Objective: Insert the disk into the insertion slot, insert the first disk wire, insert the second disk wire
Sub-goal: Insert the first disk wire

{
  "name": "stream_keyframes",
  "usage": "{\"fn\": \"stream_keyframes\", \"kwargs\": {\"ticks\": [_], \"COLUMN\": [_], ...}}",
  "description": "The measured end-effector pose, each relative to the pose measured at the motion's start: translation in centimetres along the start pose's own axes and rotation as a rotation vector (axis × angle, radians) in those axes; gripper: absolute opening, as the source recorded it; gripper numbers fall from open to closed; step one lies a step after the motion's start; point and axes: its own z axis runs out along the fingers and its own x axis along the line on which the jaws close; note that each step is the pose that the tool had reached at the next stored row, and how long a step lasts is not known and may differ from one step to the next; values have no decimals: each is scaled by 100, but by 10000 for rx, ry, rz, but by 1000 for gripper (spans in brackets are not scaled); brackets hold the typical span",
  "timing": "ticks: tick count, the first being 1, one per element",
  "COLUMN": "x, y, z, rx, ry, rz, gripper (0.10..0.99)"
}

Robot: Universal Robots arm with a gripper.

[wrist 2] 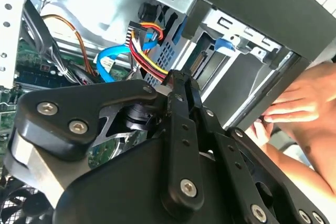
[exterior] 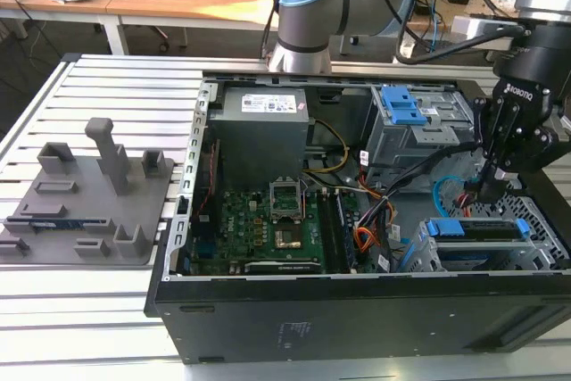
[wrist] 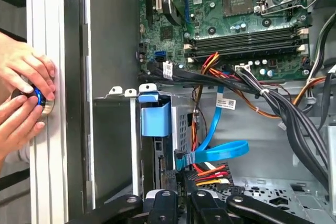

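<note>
The disk (exterior: 473, 229), in its blue carrier (wrist: 156, 119), lies inside the insertion slot (exterior: 535, 220), the low grey cage at the case's front corner on the exterior view's right. My gripper (exterior: 490, 186) hangs just behind that cage, shut on the black plug of the first disk wire (wrist: 210, 172). Its red, orange and yellow strands (wrist 2: 149, 51) run up to my fingertips (wrist 2: 176, 80). The second disk wire (wrist: 220, 151), light blue, loops beside it, its dark end (wrist: 180, 160) against the disk's rear edge.
A person's hands (wrist: 23, 85) rest on a blue-ringed button on the table rail just outside the case wall, also seen in the second wrist view (wrist 2: 302, 100). The taller cage with the blue latch (exterior: 401, 106), black cable bundles (wrist: 273, 98) and the motherboard (exterior: 268, 220) surround the spot.
</note>
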Motion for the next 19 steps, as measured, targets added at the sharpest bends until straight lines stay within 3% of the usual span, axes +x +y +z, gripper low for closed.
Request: {"fn": "stream_keyframes", "kwargs": {"ticks": [1, 6, 9, 14, 16, 19], "x": [11, 47, 71, 222, 286, 327], "y": [-13, -40, -41, -56, -75, -110], "z": [1, 12, 17, 51, 54, 34], "rx": [-13, -62, -83, -147, -178, -195], "ry": [-84, -961, -1412, -1634, -1861, -2292], "rz": [-7, -55, -70, -97, -117, -142], "gripper": [165, 165, 165, 165, 165, 165]}}
